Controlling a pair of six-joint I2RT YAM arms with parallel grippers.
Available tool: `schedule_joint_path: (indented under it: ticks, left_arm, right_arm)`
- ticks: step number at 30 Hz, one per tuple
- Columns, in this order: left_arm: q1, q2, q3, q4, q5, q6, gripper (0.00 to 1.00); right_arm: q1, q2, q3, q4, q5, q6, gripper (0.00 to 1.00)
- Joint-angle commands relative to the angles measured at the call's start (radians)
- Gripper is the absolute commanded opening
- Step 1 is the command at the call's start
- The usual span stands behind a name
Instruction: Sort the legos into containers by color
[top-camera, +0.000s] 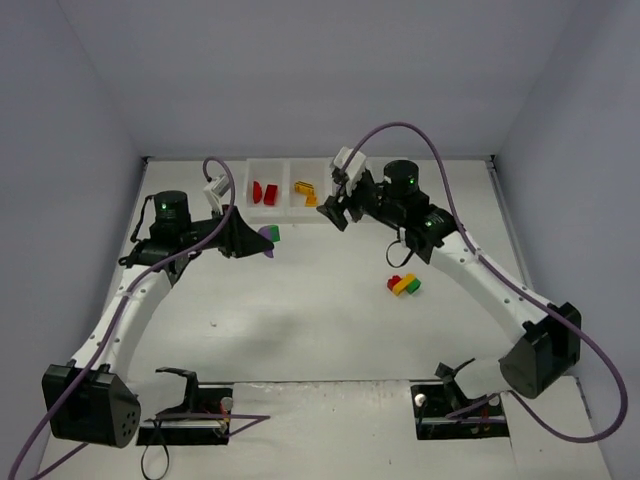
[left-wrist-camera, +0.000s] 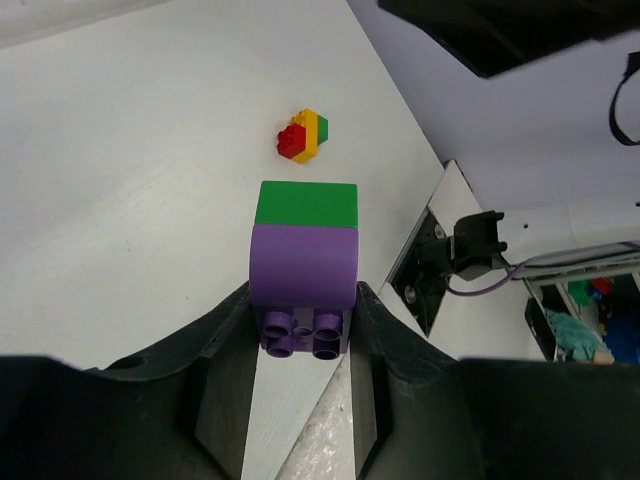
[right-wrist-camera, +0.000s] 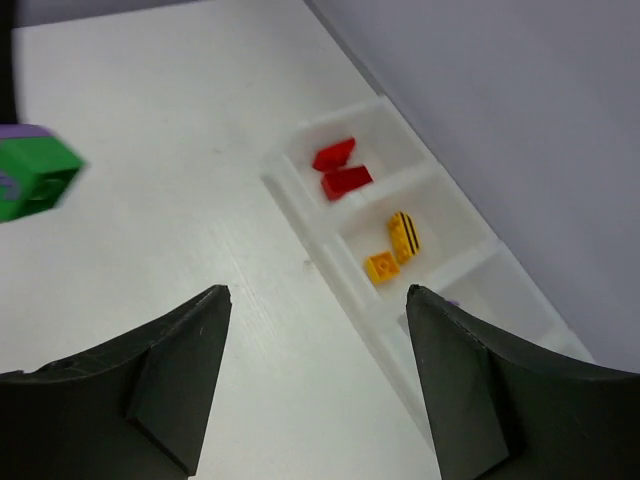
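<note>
Your left hand (left-wrist-camera: 303, 302) is clamped on a two-brick clump, the purple brick (left-wrist-camera: 303, 268) between the fingers and the green brick (left-wrist-camera: 307, 204) joined to its outer end. The clump sits near the left end of the containers (top-camera: 288, 186), the row of white bins at the far edge of the bench (top-camera: 320, 340). In that row you have two red bricks (top-camera: 264, 192) in one bin and yellow-orange bricks (top-camera: 304, 190) in the bin just to its right, while a red, yellow and green clump (top-camera: 404, 285) lies on the bench well apart from the bins. Your right hand (right-wrist-camera: 315, 300) hovers by the right part of the row with its fingers spread apart.
</note>
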Motion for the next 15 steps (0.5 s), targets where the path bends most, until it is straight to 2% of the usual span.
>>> schedule_joint_path:
  ticks: [1,6,15]
  left_arm:
    - [-0.003,0.022,0.109,-0.081,0.108,0.122,0.0]
    - [-0.003,0.071,0.161,-0.168,0.167,0.163,0.0]
    - [-0.009,0.097,0.21,-0.27,0.194,0.208,0.0]
  right_arm:
    - [0.059,-0.083,-0.024,-0.035,-0.078,-0.097,0.68]
    - [0.18,-0.126,-0.041,-0.092,-0.075,-0.164,0.72]
    - [0.31,-0.096,-0.015,-0.119,0.0,-0.249,0.74]
